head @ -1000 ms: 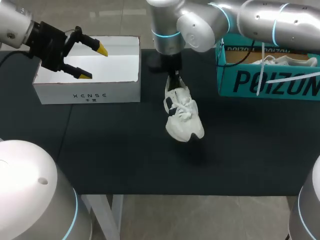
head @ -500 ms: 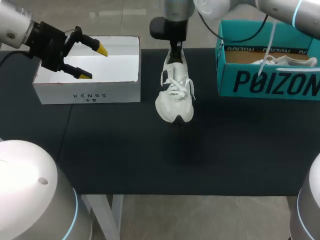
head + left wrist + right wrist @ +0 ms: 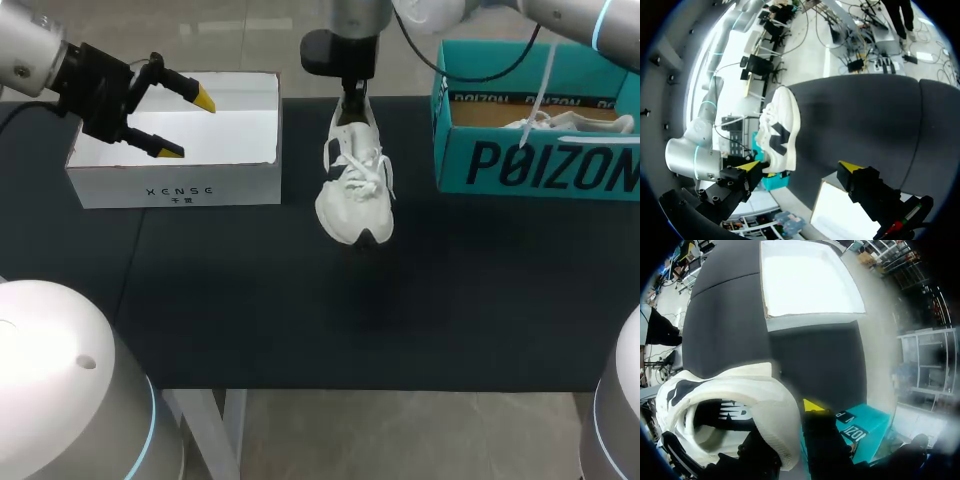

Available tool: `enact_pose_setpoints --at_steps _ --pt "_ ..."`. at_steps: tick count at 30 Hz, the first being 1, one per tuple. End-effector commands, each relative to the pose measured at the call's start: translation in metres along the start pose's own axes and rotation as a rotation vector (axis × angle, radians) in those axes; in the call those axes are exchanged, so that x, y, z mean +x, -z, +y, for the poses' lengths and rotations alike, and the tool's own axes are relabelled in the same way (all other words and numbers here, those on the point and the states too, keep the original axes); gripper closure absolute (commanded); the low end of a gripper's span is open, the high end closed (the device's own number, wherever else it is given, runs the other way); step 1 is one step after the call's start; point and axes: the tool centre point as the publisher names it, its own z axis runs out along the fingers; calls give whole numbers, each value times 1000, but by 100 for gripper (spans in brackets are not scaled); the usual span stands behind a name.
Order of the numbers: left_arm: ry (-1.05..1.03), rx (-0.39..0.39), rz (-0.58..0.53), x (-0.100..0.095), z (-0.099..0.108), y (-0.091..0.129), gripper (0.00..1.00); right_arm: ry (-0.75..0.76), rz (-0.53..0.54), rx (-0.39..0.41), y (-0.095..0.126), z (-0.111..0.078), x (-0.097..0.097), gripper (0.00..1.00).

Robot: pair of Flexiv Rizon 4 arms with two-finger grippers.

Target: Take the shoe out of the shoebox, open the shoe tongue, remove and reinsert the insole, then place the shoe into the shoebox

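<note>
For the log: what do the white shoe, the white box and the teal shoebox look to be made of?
Shoe: soft white textile or mesh upper, matte, with woven laces and dark panels; exact fabric unclear.
White box: apparently thin cardboard, smooth matte white, crisp folded edges.
Teal shoebox: probably printed cardboard; its inner wall shows plain brown.

The shoe (image 3: 355, 200) has swung forward and straightened.
</note>
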Motion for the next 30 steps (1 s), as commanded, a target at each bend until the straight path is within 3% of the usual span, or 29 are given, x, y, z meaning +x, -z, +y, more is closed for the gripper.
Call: enact_pose_setpoints --at_steps 1,7,11,16,19,30 --pt "0 0 4 0 0 0 0 -170 -6 10 7 -4 -36 100" --pt "0 0 4 0 0 0 0 -460 -55 48 11 -35 -98 100" --pt "0 0 4 0 0 0 0 -589 -77 61 13 -65 -121 100" --pt "0 0 4 0 0 0 0 -713 -98 87 20 -92 -131 100" --pt "0 0 4 0 0 0 0 -847 -81 152 18 -102 -135 100" --pt "0 0 4 0 0 0 0 -847 -81 152 18 -102 -135 100"
